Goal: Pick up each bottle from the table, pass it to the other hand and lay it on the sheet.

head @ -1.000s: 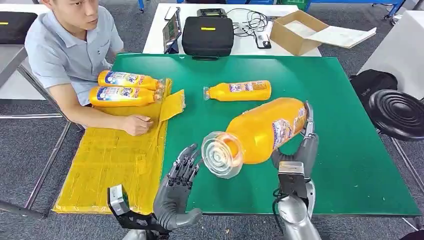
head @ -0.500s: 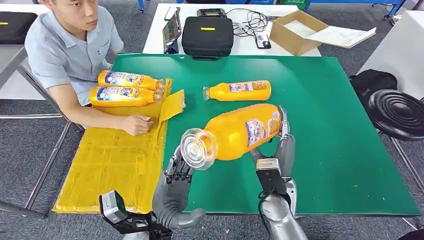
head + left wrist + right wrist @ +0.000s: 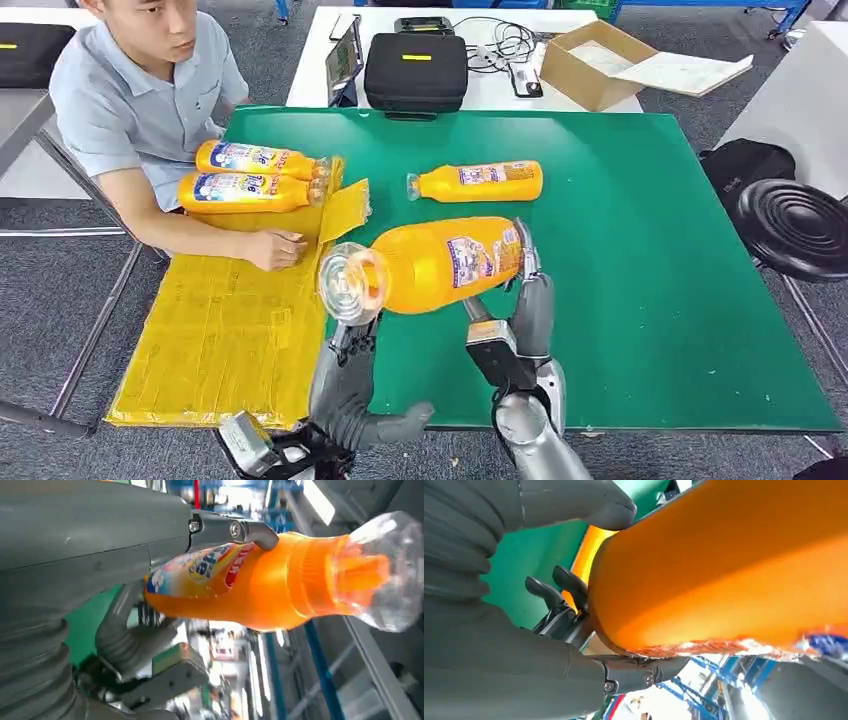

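Observation:
My right hand [image 3: 525, 300] grips an orange bottle [image 3: 440, 263] by its base end and holds it level above the green table [image 3: 660, 290], clear cap [image 3: 348, 283] pointing left. In the right wrist view its thumb [image 3: 589, 505] and fingers [image 3: 639, 675] wrap the bottle [image 3: 734, 565]. My left hand [image 3: 350, 365] stands just under the cap end, fingers stretched up behind it; in the left wrist view one finger [image 3: 250, 529] lies along the bottle [image 3: 280, 590]. Another bottle [image 3: 478, 182] lies on the table. Two bottles [image 3: 255, 158] [image 3: 245, 192] lie on the yellow sheet [image 3: 220, 330].
A person sits at the table's left with a hand [image 3: 275, 250] resting on the sheet. A black bag [image 3: 415, 70] and a cardboard box [image 3: 590, 65] stand on the white table behind. A black stool [image 3: 795, 225] is at the right.
My right hand has carried the bottle leftward and a little down, so its cap end now hangs over my left hand. My left hand has stayed low, its fingers now behind the cap.

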Controlling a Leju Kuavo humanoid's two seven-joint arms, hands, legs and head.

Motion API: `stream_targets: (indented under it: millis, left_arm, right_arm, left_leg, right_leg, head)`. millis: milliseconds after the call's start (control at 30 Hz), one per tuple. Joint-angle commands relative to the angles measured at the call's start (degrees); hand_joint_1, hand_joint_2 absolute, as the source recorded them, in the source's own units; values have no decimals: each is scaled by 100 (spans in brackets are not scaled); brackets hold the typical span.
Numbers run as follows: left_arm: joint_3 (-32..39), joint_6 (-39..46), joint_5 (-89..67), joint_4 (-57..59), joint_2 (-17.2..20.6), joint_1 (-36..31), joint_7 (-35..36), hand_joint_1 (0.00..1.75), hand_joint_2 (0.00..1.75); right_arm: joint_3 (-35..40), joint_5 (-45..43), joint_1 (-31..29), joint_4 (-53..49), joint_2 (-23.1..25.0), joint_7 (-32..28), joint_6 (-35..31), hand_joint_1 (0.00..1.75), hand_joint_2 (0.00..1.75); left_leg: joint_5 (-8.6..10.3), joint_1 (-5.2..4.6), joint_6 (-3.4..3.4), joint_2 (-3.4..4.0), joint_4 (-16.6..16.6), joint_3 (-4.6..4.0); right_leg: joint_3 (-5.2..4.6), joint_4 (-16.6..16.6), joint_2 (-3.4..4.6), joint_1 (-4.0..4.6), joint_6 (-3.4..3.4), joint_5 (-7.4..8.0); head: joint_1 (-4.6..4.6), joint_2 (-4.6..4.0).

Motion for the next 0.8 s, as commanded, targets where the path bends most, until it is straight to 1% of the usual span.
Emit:
stream_targets:
  millis: [33, 400, 633, 700, 800]
  left_arm:
    - [-417, 669, -320, 608, 122, -410, 32, 0, 175]
    - [-212, 664, 196, 533, 63, -456, 229, 0, 175]
    - [-119, 732, 236, 367, 58, -447, 128, 0, 175]
    - [-83, 951, 180, 187, 48, -387, -168, 0, 175]
    - [-18, 1064, 330, -32, 34, -363, -190, 0, 175]
  right_arm:
    - [895, 263, -230, 186, -166, 94, -49, 175, 175]
    - [1231, 277, -217, 60, -254, 31, 43, 175, 175]
    - [1343, 272, -208, 63, -230, 37, 86, 175, 175]
    - [1409, 224, -258, 164, -225, 44, 139, 175, 175]
    - [1519, 198, -290, 363, -156, 29, 166, 175, 175]
  left_leg:
    - [0, 2, 1, 4, -5, 11]
    - [0, 1, 2, -2, -3, 9]
    - [0, 1, 1, 1, -4, 12]
    - [-1, 1, 1, 5, -1, 7]
    - [-1, 2, 1, 7, -1, 5]
  right_leg:
    - [10, -6, -2, 4, -8, 1]
    - [9, -4, -10, 3, -8, -1]
    - [12, -4, -9, 4, -11, -1]
    - [6, -3, -2, 3, -7, 0]
    - [3, -2, 0, 4, -7, 1]
  head:
    - [-2, 0]
    - [0, 0]
    - [-2, 0]
    - [0, 0]
    - [0, 0]
